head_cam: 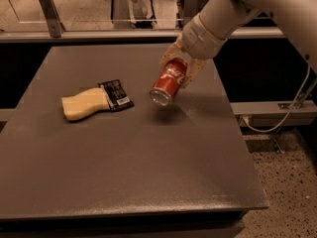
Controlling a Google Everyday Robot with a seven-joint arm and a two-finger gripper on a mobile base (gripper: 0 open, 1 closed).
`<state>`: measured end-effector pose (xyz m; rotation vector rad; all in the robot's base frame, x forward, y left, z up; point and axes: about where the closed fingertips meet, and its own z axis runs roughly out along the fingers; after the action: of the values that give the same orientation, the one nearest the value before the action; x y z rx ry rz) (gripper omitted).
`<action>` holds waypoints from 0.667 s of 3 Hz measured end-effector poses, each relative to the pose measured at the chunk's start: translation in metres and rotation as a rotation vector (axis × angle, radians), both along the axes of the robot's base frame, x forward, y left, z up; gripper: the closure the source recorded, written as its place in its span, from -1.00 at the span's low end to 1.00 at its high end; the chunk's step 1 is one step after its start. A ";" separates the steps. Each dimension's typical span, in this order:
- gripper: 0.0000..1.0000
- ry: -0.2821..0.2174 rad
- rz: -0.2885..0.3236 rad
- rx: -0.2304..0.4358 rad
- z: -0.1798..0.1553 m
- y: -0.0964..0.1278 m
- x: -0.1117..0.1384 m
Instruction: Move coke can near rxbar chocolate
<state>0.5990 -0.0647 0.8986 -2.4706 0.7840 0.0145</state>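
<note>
The coke can [169,82] is red with white script and hangs tilted above the table, its silver top pointing down and toward me. My gripper [179,67] is shut on the can's upper end, reaching in from the upper right. The rxbar chocolate [116,94] is a small flat black wrapper lying on the table to the can's left, a short gap away. Its left end touches a pale yellow sponge-like block.
The pale yellow block [84,103] lies left of the wrapper. The dark grey table [148,172] has its right edge near a speckled floor [287,182]. A cable [292,110] hangs at the right. Rails and metal posts stand behind the table.
</note>
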 end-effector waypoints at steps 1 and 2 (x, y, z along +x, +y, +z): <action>1.00 0.021 0.033 0.115 -0.015 0.034 0.023; 1.00 0.066 0.071 0.160 -0.038 0.061 0.032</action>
<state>0.6311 -0.0040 0.8604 -2.3544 0.6936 0.1786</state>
